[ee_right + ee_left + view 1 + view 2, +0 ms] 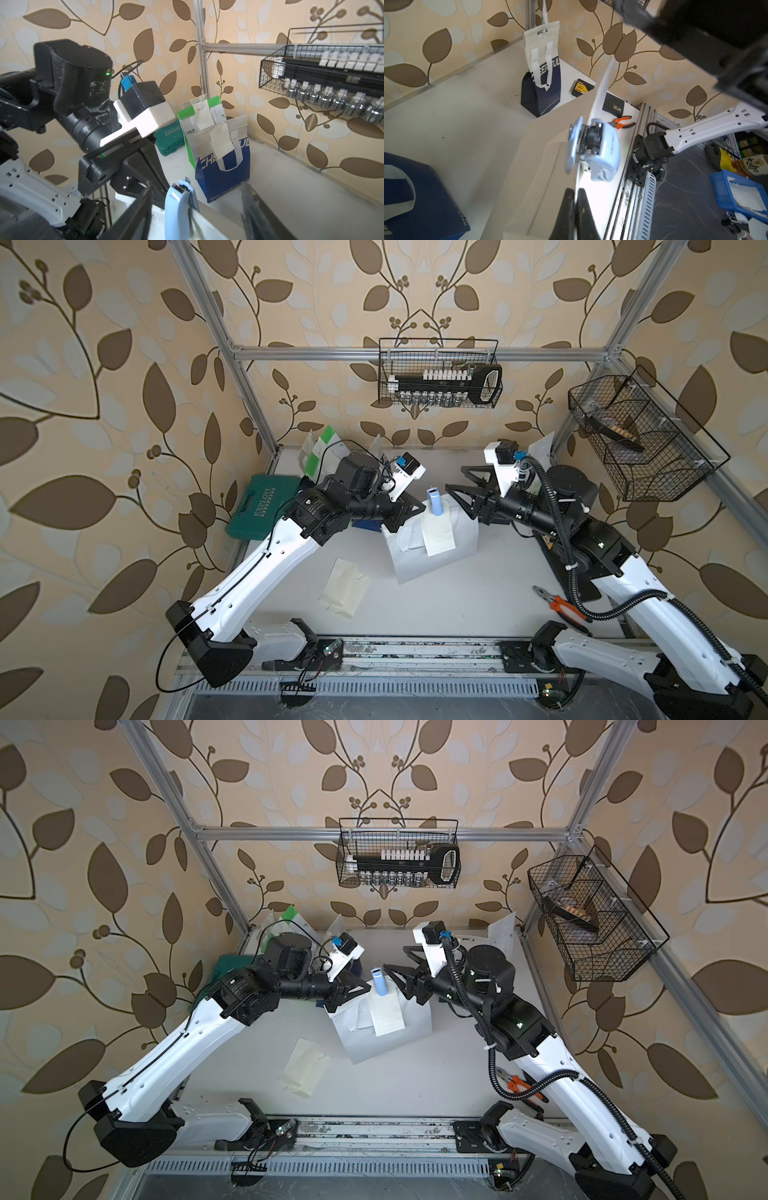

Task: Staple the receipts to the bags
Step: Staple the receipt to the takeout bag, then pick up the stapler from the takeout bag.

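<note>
1. The pale surface (457, 605) carries everything.
2. A white bag (415, 564) rests mid-surface.
3. Loose receipts (344, 587) lie flat just beside it, toward the front.
4. A teal case (257, 510) lies at the left edge.
5. Orange-handled pliers (563, 609) lie near the front right.
6. Green-and-white bags (328, 437) stand at the back left.

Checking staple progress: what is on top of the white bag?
The blue stapler sits astride the white bag, over a receipt hanging down its front. Any staple is hidden beneath.
</note>
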